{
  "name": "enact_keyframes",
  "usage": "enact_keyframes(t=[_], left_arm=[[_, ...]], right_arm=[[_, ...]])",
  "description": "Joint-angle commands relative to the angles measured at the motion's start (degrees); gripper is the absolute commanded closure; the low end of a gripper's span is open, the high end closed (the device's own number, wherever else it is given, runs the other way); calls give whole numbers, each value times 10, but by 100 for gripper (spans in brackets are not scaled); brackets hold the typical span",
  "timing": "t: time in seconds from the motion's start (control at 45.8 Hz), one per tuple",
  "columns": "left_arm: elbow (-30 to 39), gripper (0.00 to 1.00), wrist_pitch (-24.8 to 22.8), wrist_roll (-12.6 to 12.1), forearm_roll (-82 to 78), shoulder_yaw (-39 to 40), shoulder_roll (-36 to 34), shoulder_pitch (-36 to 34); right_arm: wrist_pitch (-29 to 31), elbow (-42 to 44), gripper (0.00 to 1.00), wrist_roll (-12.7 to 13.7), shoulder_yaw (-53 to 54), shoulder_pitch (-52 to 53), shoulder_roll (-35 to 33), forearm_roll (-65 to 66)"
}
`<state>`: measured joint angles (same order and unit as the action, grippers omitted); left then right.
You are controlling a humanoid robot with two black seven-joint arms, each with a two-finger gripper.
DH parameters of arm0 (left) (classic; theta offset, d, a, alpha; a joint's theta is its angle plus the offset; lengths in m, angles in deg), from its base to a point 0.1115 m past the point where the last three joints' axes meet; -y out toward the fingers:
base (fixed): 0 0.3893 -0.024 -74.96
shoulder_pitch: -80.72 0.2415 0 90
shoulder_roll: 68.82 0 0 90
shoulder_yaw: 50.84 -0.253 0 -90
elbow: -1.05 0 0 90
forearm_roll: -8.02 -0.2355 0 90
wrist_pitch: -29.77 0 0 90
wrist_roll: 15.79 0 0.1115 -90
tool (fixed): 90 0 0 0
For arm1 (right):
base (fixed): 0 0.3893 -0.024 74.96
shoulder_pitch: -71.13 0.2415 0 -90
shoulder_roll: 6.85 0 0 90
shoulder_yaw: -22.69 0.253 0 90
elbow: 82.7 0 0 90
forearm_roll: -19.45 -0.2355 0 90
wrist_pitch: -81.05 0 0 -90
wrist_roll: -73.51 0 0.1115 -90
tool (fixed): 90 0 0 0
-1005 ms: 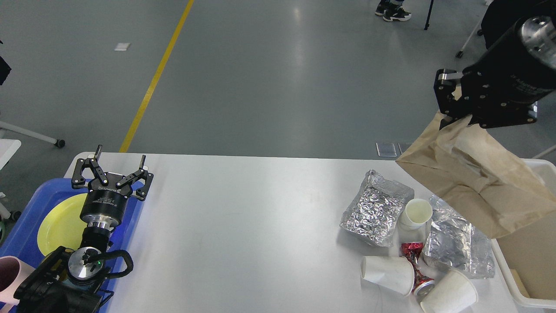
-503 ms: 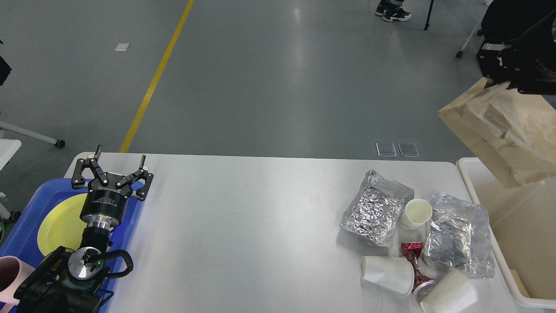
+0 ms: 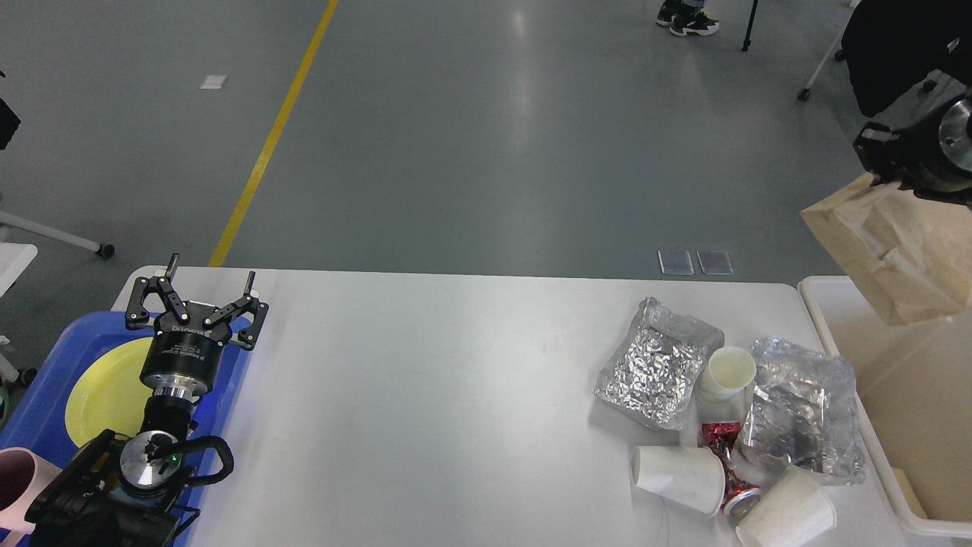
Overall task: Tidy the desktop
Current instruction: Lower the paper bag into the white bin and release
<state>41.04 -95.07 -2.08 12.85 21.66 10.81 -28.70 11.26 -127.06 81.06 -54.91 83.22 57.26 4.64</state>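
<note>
Hanging from the right gripper [image 3: 885,163] at the top right edge of view is a brown paper bag [image 3: 896,247]; the fingers are mostly hidden behind the bag's top and cut by the frame, so the opening width cannot be told, but the bag's top edge is seen pinched there. Directly below that gripper and bag, a cream bin [image 3: 904,395] is seen, with the bag's lower corner over its open interior.

Down and left of the right gripper, on the desktop [image 3: 425,395], a litter cluster is laid out: two crumpled foil pieces [image 3: 657,365] [image 3: 801,414], an upright paper cup [image 3: 729,374] between them, a crushed red can [image 3: 725,463] nearer the front edge, and two tipped paper cups [image 3: 680,469] [image 3: 786,513] on either side of the can.

The left gripper [image 3: 205,292] is held with fingers spread wide and nothing between them, over the desktop's far left corner. Just below and behind it, a blue tray [image 3: 45,403] with a yellow plate [image 3: 102,391] is seen. A pink cup [image 3: 15,482] is partly cut off at the left edge.
</note>
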Motion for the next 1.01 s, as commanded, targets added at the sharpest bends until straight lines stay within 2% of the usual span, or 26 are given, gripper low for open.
enact_keyframes(t=[0.0,0.219,0.328,0.371,0.59,0.983], left_arm=[[0,4,0,0,0,0,0,0],[0,4,0,0,0,0,0,0],[0,4,0,0,0,0,0,0],[0,4,0,0,0,0,0,0],[0,4,0,0,0,0,0,0],[0,4,0,0,0,0,0,0]], right_arm=[[0,106,100,-2,81,-99,-7,37],[-29,242,100,-8,126,-242,0,73],[-65,252,100,-7,176,-289,0,74],[-98,259,100,-7,192,-325,1,74],[-194,315,100,-4,206,-442,32,74],[-239,366,100,-4,237,-556,36,65]])
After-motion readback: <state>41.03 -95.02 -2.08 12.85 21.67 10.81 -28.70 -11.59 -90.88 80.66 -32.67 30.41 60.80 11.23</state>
